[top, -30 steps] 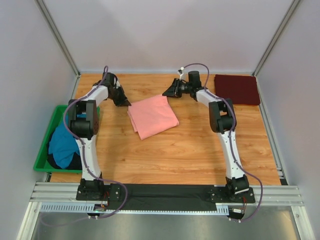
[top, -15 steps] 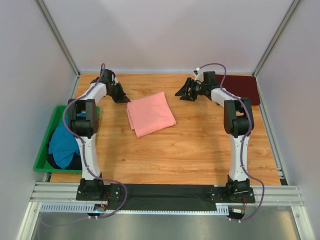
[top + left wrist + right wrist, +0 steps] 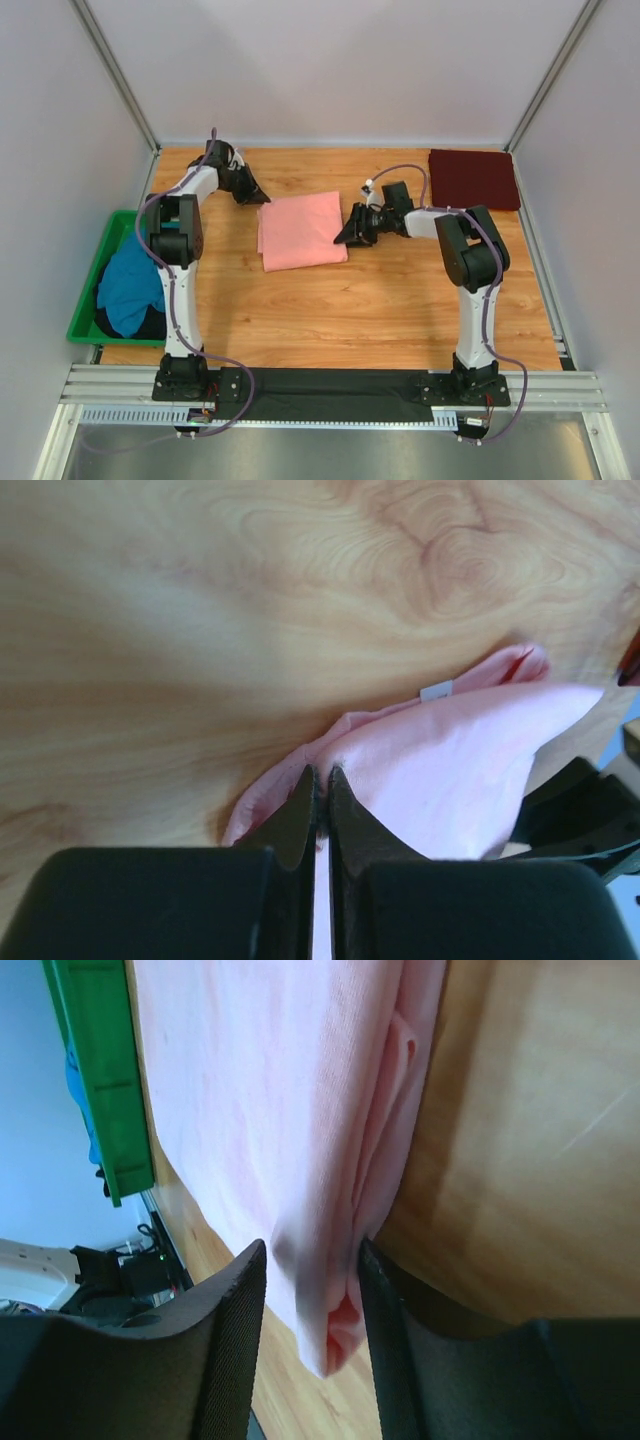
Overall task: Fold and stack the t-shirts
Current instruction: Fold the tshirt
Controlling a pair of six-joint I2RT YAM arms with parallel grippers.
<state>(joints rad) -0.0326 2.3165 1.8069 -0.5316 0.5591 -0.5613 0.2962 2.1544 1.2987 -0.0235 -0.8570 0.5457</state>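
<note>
The folded salmon-pink t-shirt lies mid-table. My left gripper sits at its far left corner. In the left wrist view the left gripper is shut on the pink edge, with the white neck label just beyond. My right gripper is at the shirt's right edge. In the right wrist view the right gripper is open, with the folded pink layers between the fingers. The folded dark maroon t-shirt lies at the far right. The teal-blue t-shirt is crumpled in the bin.
A green plastic bin stands off the table's left edge and also shows in the right wrist view. Grey walls enclose the table on three sides. Bare wood lies between the pink shirt and the arm bases.
My right gripper has swung from near the maroon shirt down to the pink shirt's right edge. The pink shirt has turned slightly. My left gripper stays at the far left corner.
</note>
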